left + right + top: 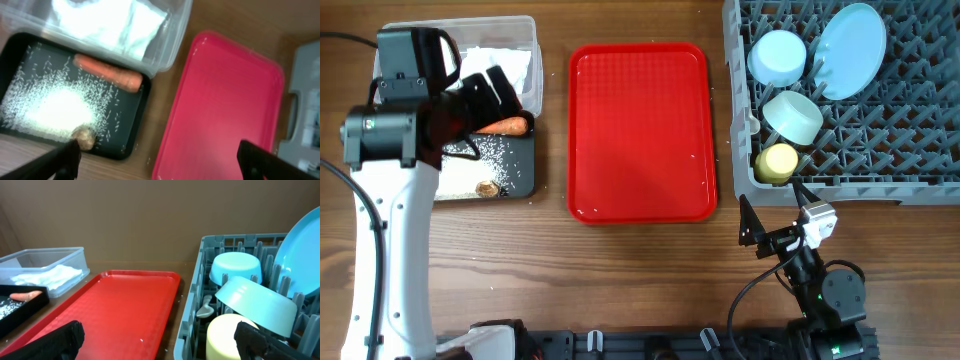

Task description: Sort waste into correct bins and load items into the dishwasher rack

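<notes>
Two arms reach over a wooden tabletop (pixel 620 280). Nearest the robot's base, we see the right end effector (pixel 159 330) low above the wood, just short of the near left corner of the dishwasher rack (pixel 850 185). Its fingers are spread wide and hold nothing.

Further out, a flat red tray (pixel 640 130) lies in the middle. To its left sits the shallow black tub (pixel 520 165). This tub holds scattered white rice grains (pixel 55 107), a small brown lump (pixel 83 137) at its near edge and an orange carrot (pixel 107 74) along its far edge. The left end effector (pixel 157 150) hangs above this tub. Its fingers are also wide apart and empty.

To the right of the tray, the grey rack holds the dishes. A yellow cup (pixel 777 162) comes first, then a mint-green bowl (pixel 793 116) tipped on its side. Beyond these we see a pale blue bowl (pixel 778 57) and a pale blue plate (pixel 848 50) leaning on edge. A white spoon (pixel 204 311) lies low by the rack's left wall.

Farthest on the left, touching the black tub, the clear tub (pixel 510 25) holds crumpled white napkins (pixel 107 22).
</notes>
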`<state>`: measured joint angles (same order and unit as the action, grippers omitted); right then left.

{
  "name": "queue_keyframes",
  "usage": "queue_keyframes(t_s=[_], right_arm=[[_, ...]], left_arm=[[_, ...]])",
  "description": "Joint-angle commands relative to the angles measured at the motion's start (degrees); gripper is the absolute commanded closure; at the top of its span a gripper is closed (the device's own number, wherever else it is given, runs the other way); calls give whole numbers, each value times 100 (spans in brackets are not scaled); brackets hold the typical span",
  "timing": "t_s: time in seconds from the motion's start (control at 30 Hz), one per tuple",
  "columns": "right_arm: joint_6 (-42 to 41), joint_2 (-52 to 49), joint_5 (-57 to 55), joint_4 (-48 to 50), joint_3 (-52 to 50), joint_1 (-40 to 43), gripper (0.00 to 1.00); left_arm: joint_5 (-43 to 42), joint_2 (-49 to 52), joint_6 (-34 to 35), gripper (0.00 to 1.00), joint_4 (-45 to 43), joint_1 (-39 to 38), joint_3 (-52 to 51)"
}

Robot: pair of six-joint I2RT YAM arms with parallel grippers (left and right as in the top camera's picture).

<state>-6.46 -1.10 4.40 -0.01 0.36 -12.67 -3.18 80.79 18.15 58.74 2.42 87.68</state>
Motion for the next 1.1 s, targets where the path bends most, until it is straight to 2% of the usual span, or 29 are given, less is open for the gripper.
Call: queue_keyframes(t_s=[0.0, 0.2, 0.47, 0.7, 1.07], right_arm=[[-107, 46, -105, 11, -7, -22, 0], [-107, 46, -105, 11, -7, -22, 0], [-107, 46, -105, 11, -7, -22, 0], [-109, 46, -105, 11, -7, -22, 0], [-107, 46, -105, 11, -7, -22, 0]], left_arm=[[-197, -728, 42, 0, -1034, -4, -1058], [-195, -2393, 33, 0, -3180, -4, -3718], [-195, -4618, 37, 0, -4787, 0, -6332], [-192, -6072, 52, 0, -4852, 0, -7193], [-79, -7556, 33, 0, -4913, 0, -7862]])
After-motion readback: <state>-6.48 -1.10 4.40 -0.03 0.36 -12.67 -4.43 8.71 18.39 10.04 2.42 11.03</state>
